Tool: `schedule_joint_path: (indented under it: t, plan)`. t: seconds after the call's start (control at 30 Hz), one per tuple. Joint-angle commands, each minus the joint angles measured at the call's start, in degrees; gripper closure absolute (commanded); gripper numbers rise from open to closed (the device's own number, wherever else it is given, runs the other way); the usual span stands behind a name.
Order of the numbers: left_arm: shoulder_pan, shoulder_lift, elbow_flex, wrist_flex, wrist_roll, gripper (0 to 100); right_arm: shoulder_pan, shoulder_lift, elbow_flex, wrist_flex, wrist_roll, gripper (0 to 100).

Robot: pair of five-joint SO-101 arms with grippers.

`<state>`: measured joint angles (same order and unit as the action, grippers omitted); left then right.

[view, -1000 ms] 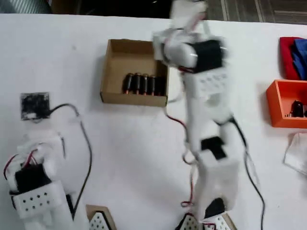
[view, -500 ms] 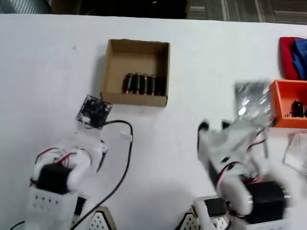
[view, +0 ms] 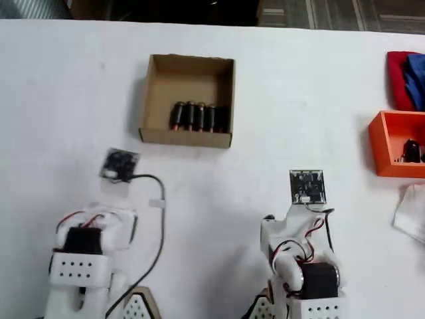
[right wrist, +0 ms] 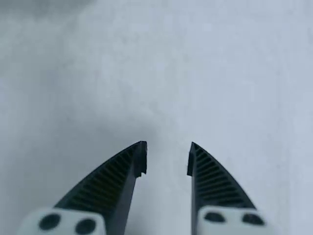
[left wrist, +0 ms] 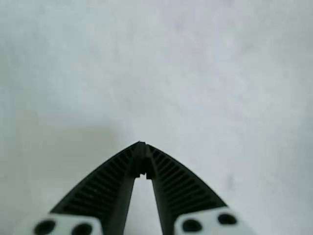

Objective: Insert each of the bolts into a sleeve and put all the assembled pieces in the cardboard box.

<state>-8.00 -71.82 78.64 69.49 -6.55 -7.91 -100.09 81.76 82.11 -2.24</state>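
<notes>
The cardboard box [view: 158, 100] sits on the white table toward the back left, with several dark bolt-and-sleeve pieces [view: 199, 117] lined up along its near wall. The left arm [view: 86, 256] is folded low at the front left. My left gripper [left wrist: 142, 147] points at bare table, its black fingers closed tip to tip with nothing between them. The right arm [view: 302, 266] is folded at the front, right of centre. My right gripper [right wrist: 166, 156] hangs over bare table, open, the gap between its fingertips holding nothing.
An orange bin [view: 386, 143] with a dark part inside stands at the right edge, a red and blue item [view: 405, 76] behind it. Something white and crumpled [view: 412, 209] lies at the right edge. A black cable [view: 156, 226] trails from the left arm.
The right arm has drawn back from near the box to a folded pose at the front. The left arm has also shifted and settled low at the front left.
</notes>
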Motion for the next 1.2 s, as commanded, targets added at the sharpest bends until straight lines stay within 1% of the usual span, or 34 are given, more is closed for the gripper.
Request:
schedule_joint_path:
  t: [0.0, 0.1, 0.27, 0.4, 0.5, 0.53, 0.7, 1.17]
  plan:
    - [-5.01, 0.0, 2.24, -0.97, 0.26, 97, -1.1, 0.31, 0.18, -0.92, 0.62, 93.9]
    - [-6.68, 0.0, 4.7, -3.43, 0.26, 97, -1.71, 0.04, 0.18, -0.92, 0.62, 98.0]
    - [-6.95, 0.0, 10.51, -8.53, 0.0, 97, -1.19, 0.04, 0.62, -1.27, 0.35, 97.6]
    - [-6.59, 0.0, 10.95, -8.62, 0.26, 97, -1.19, 0.13, 5.27, -6.9, 0.44, 97.6]
    - [-6.59, 0.0, 11.74, -8.62, 0.26, 97, -1.27, 0.04, 15.21, -11.21, 0.35, 97.6]
    - [-6.59, 0.0, 11.74, -8.62, 0.26, 97, -1.1, 0.13, 15.56, -12.26, 0.35, 97.6]
    - [-6.68, 0.0, 11.74, -8.62, 0.26, 97, -1.19, -0.75, 15.3, -10.77, 0.18, 97.6]
    - [-6.68, 0.0, 11.74, -8.62, 0.26, 97, -1.36, -0.92, 15.3, -10.68, 0.18, 97.6]
